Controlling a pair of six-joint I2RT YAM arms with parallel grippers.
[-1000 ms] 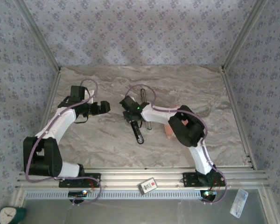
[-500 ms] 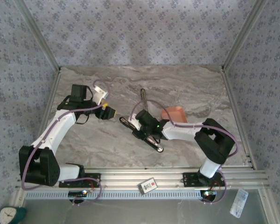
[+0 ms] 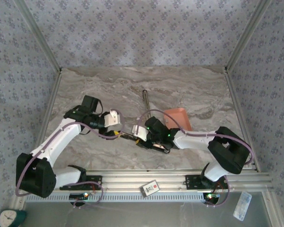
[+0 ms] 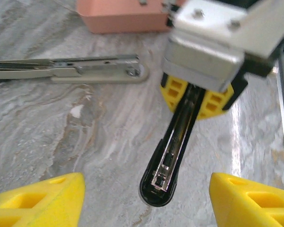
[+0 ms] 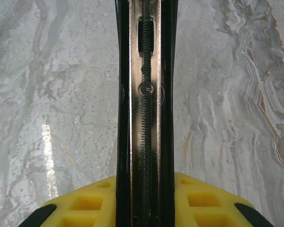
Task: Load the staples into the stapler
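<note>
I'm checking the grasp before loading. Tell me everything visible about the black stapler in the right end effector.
The stapler is a long, narrow, plastic-looking black body with a rounded tip and an open metal channel on top holding a coiled spring. The right end effector is clamped on its middle, a yellow finger on each side. Its tip points between the open fingers of the left end effector, which do not touch it. Whether it rests on the table is unclear.

Stapler (image 4: 173, 151): rear hidden under right gripper (image 4: 193, 97), gripper body blurred. Behind stapler, pink box (image 4: 123, 16) cut by top edge; metal bar (image 4: 85, 70) runs off left edge. Either side of stapler tip, fingers (image 4: 42, 201) of left gripper (image 4: 146, 210) cut by bottom edge. Right wrist view: stapler front cut off at top.
</note>
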